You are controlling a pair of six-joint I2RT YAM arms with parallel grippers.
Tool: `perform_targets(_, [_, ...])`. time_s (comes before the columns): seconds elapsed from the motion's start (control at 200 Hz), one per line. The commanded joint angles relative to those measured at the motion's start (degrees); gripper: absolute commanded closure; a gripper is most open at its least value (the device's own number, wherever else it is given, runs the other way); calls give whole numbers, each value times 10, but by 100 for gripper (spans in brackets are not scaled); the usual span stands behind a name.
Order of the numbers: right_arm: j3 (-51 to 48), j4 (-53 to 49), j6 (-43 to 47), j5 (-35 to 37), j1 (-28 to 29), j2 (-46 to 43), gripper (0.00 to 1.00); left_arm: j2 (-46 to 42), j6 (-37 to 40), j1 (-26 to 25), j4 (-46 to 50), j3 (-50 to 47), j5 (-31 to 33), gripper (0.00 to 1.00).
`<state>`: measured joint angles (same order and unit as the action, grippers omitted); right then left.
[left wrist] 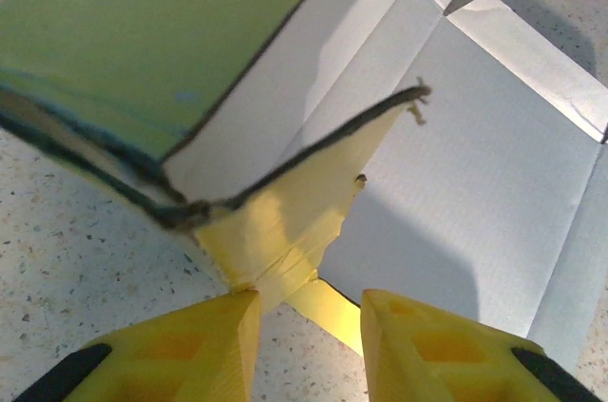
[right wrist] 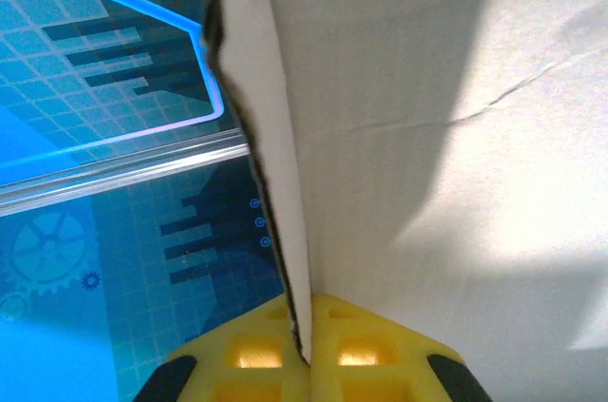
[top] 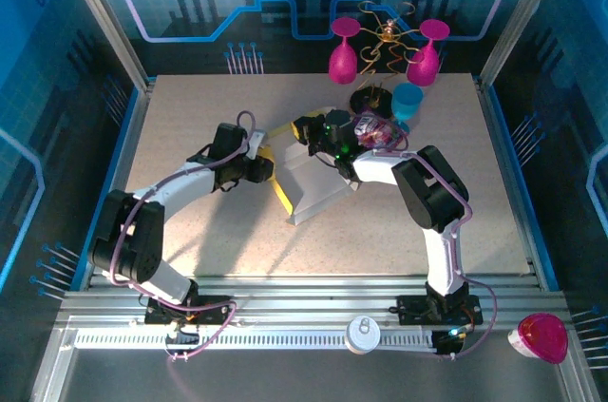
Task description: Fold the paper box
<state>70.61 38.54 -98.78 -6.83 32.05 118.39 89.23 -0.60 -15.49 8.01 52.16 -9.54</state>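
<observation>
The paper box [top: 318, 191] lies half folded in the middle of the table, yellow outside and pale grey inside. My left gripper [top: 269, 168] is at its left side. In the left wrist view the left gripper [left wrist: 309, 299] is open, and a raised yellow corner of the paper box [left wrist: 475, 164] stands just ahead of its fingertips [left wrist: 237, 312]. A yellow flap edge lies on the table between the jaws. My right gripper [top: 309, 128] is at the box's far edge. It is shut [right wrist: 307, 315] on a raised pale panel of the paper box [right wrist: 427, 88], seen edge-on.
A crinkly purple snack packet [top: 376, 130] lies right beside the right wrist. Behind it stand a blue cup [top: 408, 102], a black holder [top: 370, 98] and two pink glasses [top: 342, 56]. A pink object [top: 541, 337] sits off the table at the near right.
</observation>
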Motion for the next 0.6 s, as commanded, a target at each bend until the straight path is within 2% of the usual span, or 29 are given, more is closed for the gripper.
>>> perform_targets(0.0, [8, -19, -5, -33, 4, 15, 100, 13, -13, -2, -9, 30, 34, 64])
perform_targets(0.405, [11, -25, -10, -32, 5, 16, 100, 67, -39, -23, 51, 96, 122, 65])
perform_targets(0.595, [17, -26, -13, -32, 4, 19, 100, 82, -58, -28, 60, 107, 150, 70])
